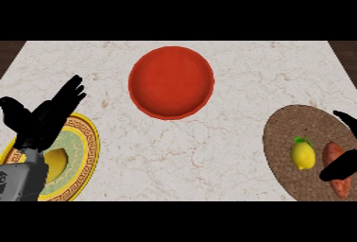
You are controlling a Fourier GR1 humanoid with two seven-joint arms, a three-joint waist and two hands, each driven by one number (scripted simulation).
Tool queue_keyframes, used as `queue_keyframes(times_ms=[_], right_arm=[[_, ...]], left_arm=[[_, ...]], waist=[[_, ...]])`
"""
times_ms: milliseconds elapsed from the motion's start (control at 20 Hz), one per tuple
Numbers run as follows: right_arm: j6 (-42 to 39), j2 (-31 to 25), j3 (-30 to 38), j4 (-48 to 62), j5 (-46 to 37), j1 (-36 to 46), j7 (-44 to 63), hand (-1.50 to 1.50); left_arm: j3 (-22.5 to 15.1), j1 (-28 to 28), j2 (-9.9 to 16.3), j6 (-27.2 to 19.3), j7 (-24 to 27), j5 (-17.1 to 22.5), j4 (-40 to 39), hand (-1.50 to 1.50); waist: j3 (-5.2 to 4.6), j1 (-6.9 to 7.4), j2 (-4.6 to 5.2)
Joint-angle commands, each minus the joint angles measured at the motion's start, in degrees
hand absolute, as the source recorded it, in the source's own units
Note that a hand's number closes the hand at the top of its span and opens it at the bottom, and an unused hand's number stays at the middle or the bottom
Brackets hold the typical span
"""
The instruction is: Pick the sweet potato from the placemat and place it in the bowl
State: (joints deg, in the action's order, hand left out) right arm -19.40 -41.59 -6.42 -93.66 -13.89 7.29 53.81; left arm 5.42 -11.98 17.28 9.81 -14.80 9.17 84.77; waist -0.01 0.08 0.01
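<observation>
Now: one sweet potato (337,182), one lemon (302,155), one bowl (171,82); right hand (343,166) fingers poised over potato.

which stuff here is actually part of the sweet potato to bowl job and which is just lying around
Part of the job:
- orange-red sweet potato, partly hidden by the right hand
- round brown woven placemat under it
- round red bowl
- black right hand, over the sweet potato

Just lying about:
- yellow lemon on the placemat
- yellow-rimmed patterned plate
- black left hand, open above the plate
</observation>
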Motion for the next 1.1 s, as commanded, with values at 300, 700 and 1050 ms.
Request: queue_keyframes(times_ms=[300, 700, 1050], right_arm=[[-3.24, 6.76, 1.11, 1.09, -6.9, -1.83, 2.32, -1.5], [-0.57, 8.36, 6.13, 12.83, -13.28, -4.28, -13.28, -1.5], [-4.41, 9.27, 10.04, 15.47, -15.42, -3.04, -16.05, 1.5]], left_arm=[[1.37, 1.39, -0.64, 1.61, -1.1, -0.43, 2.54, 0.0], [1.23, 0.97, -2.51, 1.12, -2.24, -2.02, 3.06, 0.0], [3.41, -0.76, -2.33, 2.47, 0.32, -2.68, -1.16, 0.0]], waist=[[0.0, -0.07, -0.06], [0.02, -0.15, -0.03], [0.01, -0.21, -0.02]])
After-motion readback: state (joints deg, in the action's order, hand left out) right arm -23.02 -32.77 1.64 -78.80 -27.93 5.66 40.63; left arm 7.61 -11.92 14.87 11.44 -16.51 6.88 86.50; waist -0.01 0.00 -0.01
